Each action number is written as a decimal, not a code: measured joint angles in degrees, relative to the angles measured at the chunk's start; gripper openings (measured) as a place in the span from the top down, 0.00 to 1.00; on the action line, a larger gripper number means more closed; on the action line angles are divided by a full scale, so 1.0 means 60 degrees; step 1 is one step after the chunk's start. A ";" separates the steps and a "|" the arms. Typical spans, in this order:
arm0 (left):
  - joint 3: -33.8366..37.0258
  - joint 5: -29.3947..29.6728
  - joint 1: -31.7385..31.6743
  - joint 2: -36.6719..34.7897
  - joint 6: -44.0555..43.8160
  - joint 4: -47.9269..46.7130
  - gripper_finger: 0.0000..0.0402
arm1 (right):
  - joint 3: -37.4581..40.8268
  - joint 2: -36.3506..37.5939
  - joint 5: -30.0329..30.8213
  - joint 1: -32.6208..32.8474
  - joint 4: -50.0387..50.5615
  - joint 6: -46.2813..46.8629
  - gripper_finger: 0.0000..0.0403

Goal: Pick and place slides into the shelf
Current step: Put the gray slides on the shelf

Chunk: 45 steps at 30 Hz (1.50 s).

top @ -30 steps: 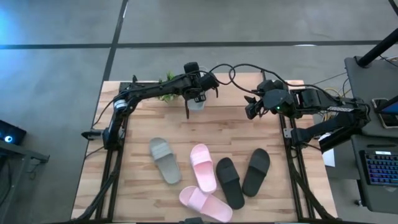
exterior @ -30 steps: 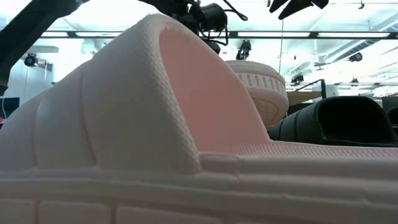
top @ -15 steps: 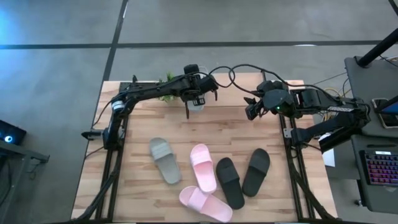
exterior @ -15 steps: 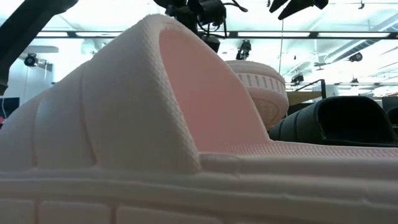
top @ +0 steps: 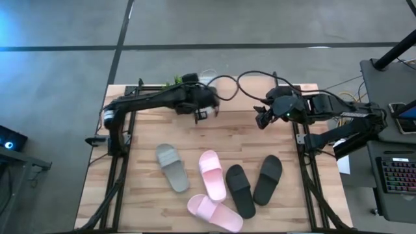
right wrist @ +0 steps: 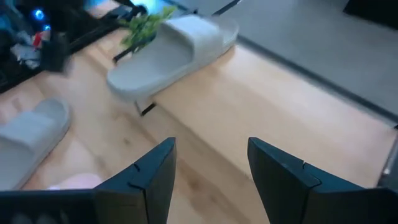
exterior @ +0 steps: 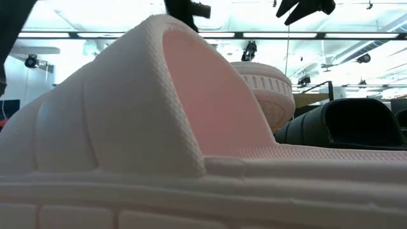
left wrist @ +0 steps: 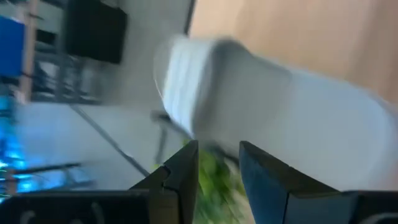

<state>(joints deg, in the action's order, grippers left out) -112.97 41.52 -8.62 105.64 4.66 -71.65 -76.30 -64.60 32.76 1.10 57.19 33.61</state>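
One grey-green slide (right wrist: pixel 174 50) lies on the shelf (right wrist: pixel 280 93), at the end with the black leg (right wrist: pixel 146 109), next to a green plant (right wrist: pixel 146 22). My left gripper (top: pixel 201 109) hovers there, narrowly open and empty, with the slide (left wrist: pixel 267 106) just ahead of its fingers. My right gripper (top: pixel 262 117) is partly open above the shelf's right part. The other grey-green slide (top: pixel 172 167), two pink slides (top: pixel 212 174) (top: pixel 214 213) and two black slides (top: pixel 240 190) (top: pixel 268 179) lie sole-down on the table's near half.
The near pink slide (exterior: pixel 127 127) fills the low view, with a black slide (exterior: pixel 356 127) behind it. Bare tabletop (top: pixel 247 140) lies between the shelf and the slides. A keyboard (top: pixel 396 175) and a stand sit off the table's right side.
My left gripper has risen, turned slightly and shifted toward the table's near side above the shelf's end. The left wrist view is blurred with motion. The slides on the table have stayed put.
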 joint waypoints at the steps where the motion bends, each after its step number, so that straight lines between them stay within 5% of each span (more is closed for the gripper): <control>1: 0.0004 -0.0322 0.0108 -0.0238 -0.0469 -0.0525 0.75 | 0.0059 0.0000 -0.0115 0.0000 0.0004 0.0123 0.52; 7: 0.1229 -0.2710 0.0650 -0.1862 -0.2809 -0.1058 0.75 | 0.0384 -0.0382 -0.0451 -0.0128 -0.0192 0.1198 0.52; 15: 0.5053 -0.4860 0.2163 -0.4111 -0.4133 0.0509 0.81 | 0.0402 -0.1687 -0.1552 -0.0313 -0.1185 0.0380 0.52; 23: 0.7606 -0.3740 0.4755 -0.4601 -0.6966 0.0606 0.83 | 0.0340 -0.2332 -0.1629 -0.0313 -0.1131 0.0329 0.52; 28: 0.7791 -0.3446 0.6326 -0.4044 -0.8782 0.0782 0.72 | 0.0329 -0.2320 -0.1629 -0.0313 -0.1105 0.0319 0.52; 33: 0.7637 -0.1859 0.7913 -0.3249 -0.8978 0.1164 0.61 | 0.0329 -0.2233 -0.1597 -0.0313 -0.1068 -0.0053 0.52; 45: 0.7563 -0.1324 0.8257 -0.1088 -1.1622 0.0726 0.55 | 0.0329 -0.2229 -0.1455 -0.0313 -0.0803 -0.0907 0.52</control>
<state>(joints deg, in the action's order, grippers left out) -67.59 33.57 40.92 99.12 -65.07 -67.30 -74.32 -77.97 24.03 -0.78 52.37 28.17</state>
